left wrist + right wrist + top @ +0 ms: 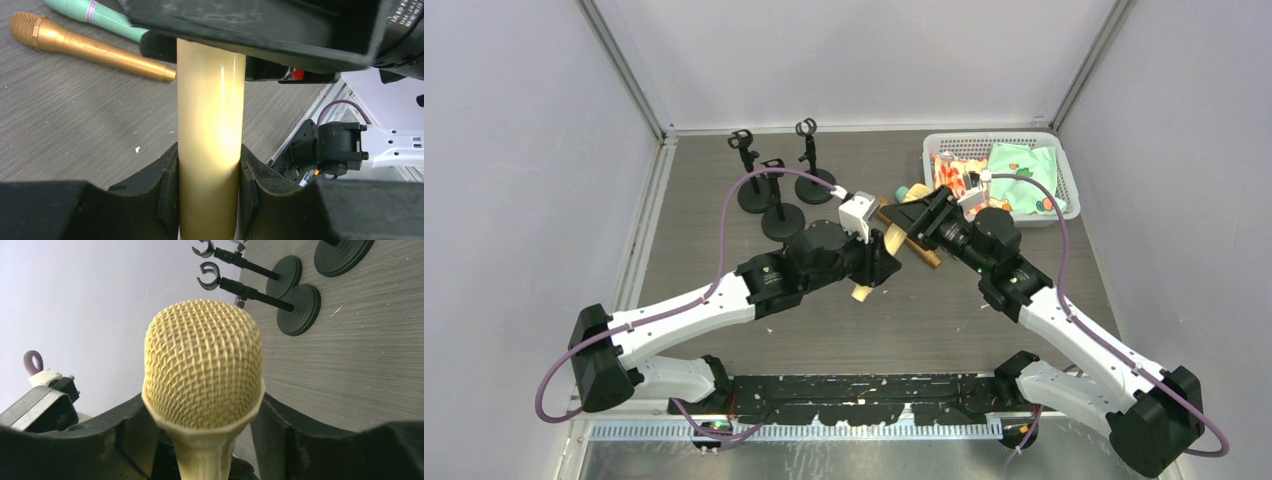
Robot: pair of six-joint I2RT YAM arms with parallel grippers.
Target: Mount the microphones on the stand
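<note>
Both left fingers (162, 185) are clenched on the smooth shaft of the cream-yellow microphone (210, 125), one pressed against each side, and they hold it above the middle of the worktop (944, 320). The right fingers (285, 435) are released. They stand spread on either side of the same microphone just under its mesh head, with a dark gap showing between each finger and the neck.

The golden-brown microphone (90, 46) and the mint-green microphone (107, 17) lie flat on the worktop side by side, heads pointing the same way, close behind the held one. A purple band (91, 7) rings the mint-green one, and any lettering on it is too small to read.

Three black stands (776, 205) with round bases stand upright in a cluster at the back left, their clips (209, 281) open-topped. Bare worktop lies between them and the held microphone. A white basket (1069, 185) of bright packets sits in the back right corner, just behind the right arm. Pale walls (524, 150) close the worktop on the left, back and right.
</note>
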